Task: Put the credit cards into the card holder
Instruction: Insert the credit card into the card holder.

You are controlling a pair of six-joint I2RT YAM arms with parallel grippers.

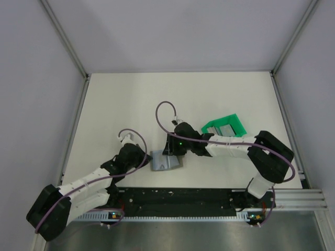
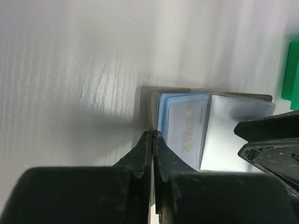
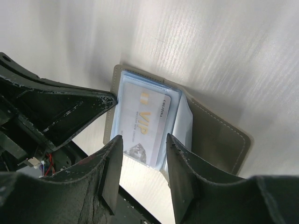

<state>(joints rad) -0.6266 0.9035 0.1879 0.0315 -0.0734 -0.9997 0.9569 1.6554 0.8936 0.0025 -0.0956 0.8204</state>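
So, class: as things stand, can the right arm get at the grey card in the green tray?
Probably yes: the grey card lies uncovered in the green tray, close beside that arm, and the right tool stands open above the card holder.

Each arm, left (image 1: 84, 191) and right (image 1: 230, 149), has white links between bulky black joints. A thin purple cable (image 1: 166, 102) loops along each. The fingers (image 3: 184, 179) are black wedges with pale scratches.
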